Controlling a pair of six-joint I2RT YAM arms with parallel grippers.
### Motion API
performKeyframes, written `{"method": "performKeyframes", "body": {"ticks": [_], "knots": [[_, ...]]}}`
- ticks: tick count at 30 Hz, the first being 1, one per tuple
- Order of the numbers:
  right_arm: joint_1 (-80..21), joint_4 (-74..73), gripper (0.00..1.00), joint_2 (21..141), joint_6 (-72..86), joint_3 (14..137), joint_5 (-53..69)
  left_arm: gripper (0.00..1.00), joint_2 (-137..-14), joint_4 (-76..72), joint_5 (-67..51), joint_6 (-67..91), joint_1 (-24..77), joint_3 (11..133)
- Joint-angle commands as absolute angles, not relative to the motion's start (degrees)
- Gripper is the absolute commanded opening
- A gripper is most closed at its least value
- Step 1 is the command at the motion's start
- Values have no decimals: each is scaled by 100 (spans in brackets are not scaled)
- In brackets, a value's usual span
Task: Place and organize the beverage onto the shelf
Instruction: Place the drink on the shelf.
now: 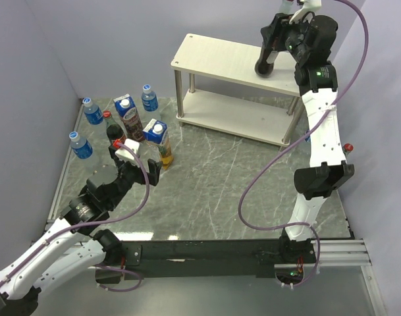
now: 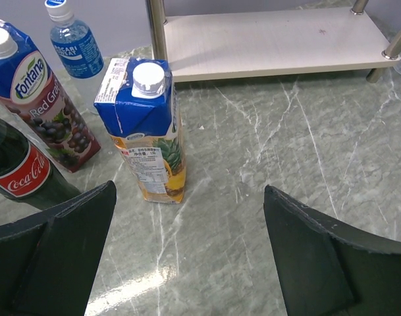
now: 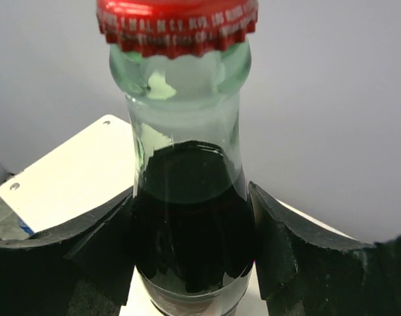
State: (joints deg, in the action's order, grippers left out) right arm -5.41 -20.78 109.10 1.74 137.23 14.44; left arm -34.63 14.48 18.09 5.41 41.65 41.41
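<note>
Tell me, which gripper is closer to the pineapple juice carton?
Left. The left gripper hovers open just in front of the pineapple juice carton. The right gripper is far away at the shelf's top board, gripping a Coca-Cola bottle.

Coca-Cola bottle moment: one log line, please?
right hand: grips Coca-Cola bottle at shelf top | left hand: open, facing pineapple juice carton

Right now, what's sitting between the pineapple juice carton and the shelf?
Nothing. The left wrist view shows only bare marble tabletop between the pineapple juice carton and the lower board of the shelf.
</note>
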Motion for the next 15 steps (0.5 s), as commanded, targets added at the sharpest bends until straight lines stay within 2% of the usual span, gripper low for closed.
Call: {"method": "performKeyframes", "body": {"ticks": [1,15], "knots": [[-466,-1107,0,10239,325,13878,1669,99,-3419,1248,1732,589,4131,4087],[-325,-1257,0,10125,325,13597,1916,100,-3507,1257,1600,571,4078,4069]]}}
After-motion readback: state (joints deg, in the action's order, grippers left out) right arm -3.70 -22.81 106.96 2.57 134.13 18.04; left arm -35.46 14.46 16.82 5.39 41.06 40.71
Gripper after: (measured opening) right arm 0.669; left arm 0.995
